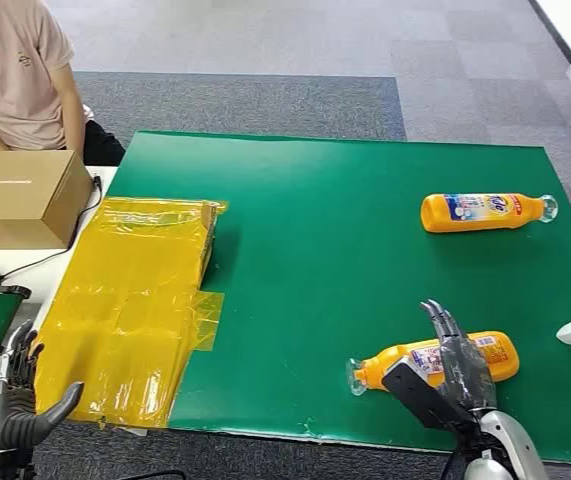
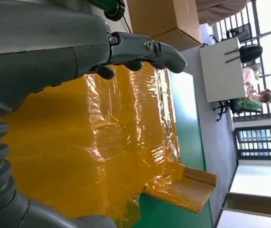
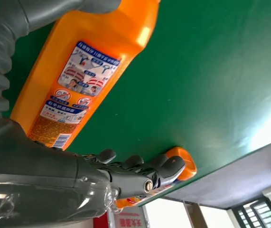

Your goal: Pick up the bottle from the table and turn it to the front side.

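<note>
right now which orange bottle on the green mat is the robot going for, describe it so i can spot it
Start at the big green mat covering the table, then look along its near edge on the robot's right. The orange plastic bottle lies there on its side under the right hand, clear cap pointing left; the other orange bottle lies farther back, cap pointing right.

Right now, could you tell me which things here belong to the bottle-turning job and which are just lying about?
Job:
near bottle, lying back label up
right hand, over it, open
green mat

Lying about:
far bottle
yellow plastic sheet
cardboard box
left hand, idle
</note>
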`<move>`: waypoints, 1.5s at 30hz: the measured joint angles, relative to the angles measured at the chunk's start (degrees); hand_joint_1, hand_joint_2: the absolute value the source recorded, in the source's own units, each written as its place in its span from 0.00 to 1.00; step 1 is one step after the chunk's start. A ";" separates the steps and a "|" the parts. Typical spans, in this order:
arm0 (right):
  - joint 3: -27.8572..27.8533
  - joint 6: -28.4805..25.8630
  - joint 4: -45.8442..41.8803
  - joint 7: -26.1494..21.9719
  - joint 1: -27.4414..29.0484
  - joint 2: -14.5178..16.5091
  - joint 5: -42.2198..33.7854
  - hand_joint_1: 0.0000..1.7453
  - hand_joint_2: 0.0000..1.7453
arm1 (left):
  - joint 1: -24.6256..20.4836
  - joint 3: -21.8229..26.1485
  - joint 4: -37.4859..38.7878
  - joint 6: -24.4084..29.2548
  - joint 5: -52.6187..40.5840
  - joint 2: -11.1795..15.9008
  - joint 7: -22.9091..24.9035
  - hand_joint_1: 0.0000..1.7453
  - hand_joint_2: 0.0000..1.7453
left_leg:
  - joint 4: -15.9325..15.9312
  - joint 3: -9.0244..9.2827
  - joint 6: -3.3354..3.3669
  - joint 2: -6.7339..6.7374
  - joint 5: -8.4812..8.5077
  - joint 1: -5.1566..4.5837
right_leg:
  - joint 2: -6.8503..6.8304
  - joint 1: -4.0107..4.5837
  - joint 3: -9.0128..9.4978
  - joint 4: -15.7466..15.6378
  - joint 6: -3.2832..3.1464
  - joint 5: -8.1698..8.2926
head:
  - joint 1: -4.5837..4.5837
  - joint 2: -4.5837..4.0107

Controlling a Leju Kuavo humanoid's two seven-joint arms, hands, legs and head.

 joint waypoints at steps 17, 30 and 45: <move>-1.63 11.71 10.40 4.31 -6.58 -15.02 7.62 0.00 1.00 | -0.46 -3.06 3.89 5.02 4.29 3.39 -0.02 0.00 1.00 | 0.07 0.00 0.07 0.01 -0.04 0.00 | 0.00 0.00 0.04 -0.01 0.06 0.01 | 0.00 0.00; 2.47 9.30 19.02 1.97 -12.05 -20.60 5.44 1.00 1.00 | -0.82 -7.27 7.07 8.48 7.12 6.36 -0.03 0.00 1.00 | 0.19 0.00 0.20 0.00 0.06 0.00 | -0.04 0.01 0.13 -0.01 0.21 0.13 | 0.01 0.01; 7.62 -4.49 7.66 -4.22 -9.35 -5.89 -1.95 1.00 1.00 | -0.15 -9.56 5.03 -0.52 5.17 2.95 0.65 0.00 1.00 | 0.19 -0.26 0.10 -0.01 0.15 0.05 | -0.04 0.07 -0.17 0.02 0.15 0.15 | 0.00 0.00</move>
